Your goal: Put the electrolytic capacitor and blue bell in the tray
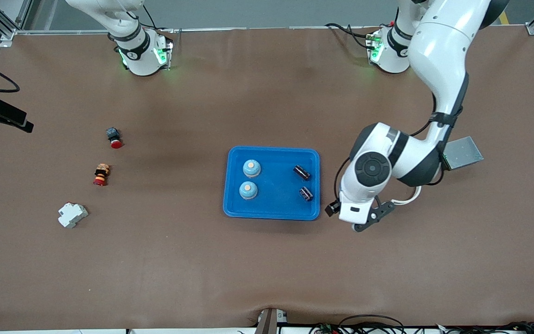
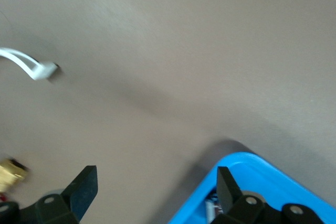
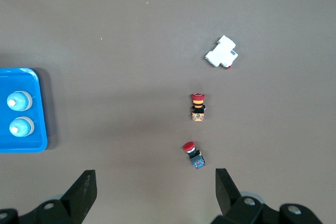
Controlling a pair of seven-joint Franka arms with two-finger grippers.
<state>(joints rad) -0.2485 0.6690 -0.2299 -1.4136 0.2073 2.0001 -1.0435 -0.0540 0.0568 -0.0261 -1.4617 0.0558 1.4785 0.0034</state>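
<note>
Front view alone shows two ribbed black capacitors (image 1: 304,183) beside two domed blue bells (image 1: 250,178) in the glossy tray (image 1: 271,211); left gripper (image 2: 156,192) and right gripper (image 3: 155,192) gape apart

We saw even, soft overhead light on the brown table (image 1: 267,260), with no hard glare. The left arm (image 1: 438,55) threw a faint, diffuse shadow beside the tray (image 1: 271,211). Green lamps glowed at both bases. The front view was crisp from edge to edge. The left wrist view was smeared: the tray's rim (image 2: 247,163) just under the left gripper (image 2: 156,190) looked soft. The right wrist view was sharp, and the right gripper (image 3: 155,191) appeared dark.
</note>
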